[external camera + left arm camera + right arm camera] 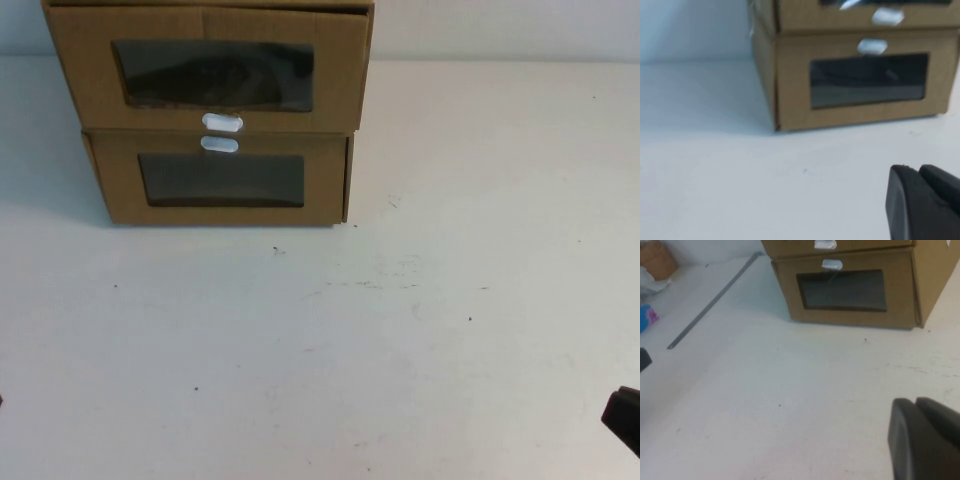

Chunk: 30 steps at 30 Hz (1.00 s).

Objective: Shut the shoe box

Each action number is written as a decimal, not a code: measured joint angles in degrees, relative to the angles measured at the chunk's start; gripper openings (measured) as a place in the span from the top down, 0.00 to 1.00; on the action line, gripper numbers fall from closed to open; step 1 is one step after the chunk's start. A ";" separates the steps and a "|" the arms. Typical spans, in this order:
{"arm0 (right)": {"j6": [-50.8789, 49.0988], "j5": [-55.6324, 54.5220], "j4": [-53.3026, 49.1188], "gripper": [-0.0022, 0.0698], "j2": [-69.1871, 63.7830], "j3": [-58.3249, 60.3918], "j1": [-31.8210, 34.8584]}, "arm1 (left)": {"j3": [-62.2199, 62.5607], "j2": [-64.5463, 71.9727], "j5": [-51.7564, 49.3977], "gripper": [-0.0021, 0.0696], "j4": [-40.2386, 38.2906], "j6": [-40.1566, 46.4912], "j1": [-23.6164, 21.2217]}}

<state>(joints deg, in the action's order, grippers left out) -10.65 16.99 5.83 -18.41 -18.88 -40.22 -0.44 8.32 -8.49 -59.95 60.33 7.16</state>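
Two brown windowed cardboard boxes are stacked at the back left of the white table. The upper one is the shoe box (210,70), with its white tab (222,122) at the front's lower edge. Its front stands forward of the lower box (220,185), whose tab sits at the upper edge. Both boxes also show in the wrist views, shoe box (840,15) (860,246). My left gripper (917,170) hangs shut and empty over bare table, well short of the boxes. My right gripper (914,402) (622,415) is shut too, low at the near right corner.
Open white table (400,340) lies between the grippers and the boxes. In the right wrist view a grey strip (715,295) runs slantwise down the table's left side, with a brown object (657,257) and a blue-pink item (647,317) beyond it.
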 joint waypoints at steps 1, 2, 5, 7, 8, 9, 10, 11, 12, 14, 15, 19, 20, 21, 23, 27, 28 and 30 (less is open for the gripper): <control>0.00 -1.87 0.14 0.99 0.00 1.07 0.00 | -0.61 0.00 0.74 0.97 0.00 0.00 0.00; 0.00 -3.83 0.29 0.99 0.00 2.17 0.00 | -0.87 0.00 1.34 0.97 0.00 0.07 0.00; 0.00 -6.45 0.42 0.99 0.00 3.86 0.00 | -1.08 0.00 1.22 0.97 0.00 0.07 0.00; 0.00 -7.13 0.42 0.99 0.00 3.88 0.00 | -1.08 0.00 0.94 0.97 0.00 0.07 0.00; 0.00 -7.29 0.42 0.99 0.00 3.88 0.00 | -1.08 0.00 0.80 0.97 -0.09 0.07 0.00; 0.00 -7.39 0.42 0.99 0.00 3.88 0.00 | -1.08 0.00 0.68 0.97 -0.09 0.07 0.00; 0.00 -7.39 0.42 0.99 0.00 3.88 0.00 | -1.08 0.00 0.68 0.97 -0.09 0.07 0.00; 0.00 -7.39 0.42 0.99 0.00 3.95 0.00 | -1.08 0.00 0.53 0.97 -0.09 0.07 0.00; 0.00 -7.39 0.42 0.99 0.00 3.95 0.00 | -1.08 0.00 0.54 0.97 -0.09 0.18 0.00; 0.00 -7.39 0.42 0.99 0.00 3.95 0.00 | -1.08 0.00 0.50 0.97 -0.09 0.12 0.00; 0.00 -7.39 0.46 0.99 0.00 3.95 0.00 | -1.08 0.00 0.41 0.97 -0.09 0.23 0.00; 0.00 -7.39 0.55 0.99 0.00 3.95 0.00 | -1.08 0.00 0.41 0.97 -0.09 0.21 0.00; 0.00 -7.39 0.55 0.99 0.00 3.95 0.00 | -1.08 0.00 0.41 0.97 -0.09 0.21 0.00; 0.00 -7.39 0.40 0.99 0.00 3.95 0.00 | -1.08 0.00 0.41 0.97 -0.09 0.21 0.00; 0.00 -7.52 -1.98 0.99 0.00 3.95 0.00 | -1.08 0.00 0.41 0.97 -0.09 0.21 0.00; 0.00 -7.29 -9.08 0.99 0.14 4.75 1.08 | -1.08 0.00 0.41 0.97 -0.09 0.21 0.00; 0.00 -7.51 -9.81 0.99 0.40 5.48 2.89 | -1.08 0.00 0.41 0.97 -0.09 0.21 0.00; 0.00 -8.69 -10.77 0.99 1.54 7.66 8.85 | -1.08 0.00 0.41 0.97 -0.09 0.21 0.00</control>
<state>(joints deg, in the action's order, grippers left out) -10.65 8.30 -4.94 -16.87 -11.22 -31.37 -1.52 8.32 -8.09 -60.04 60.54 7.16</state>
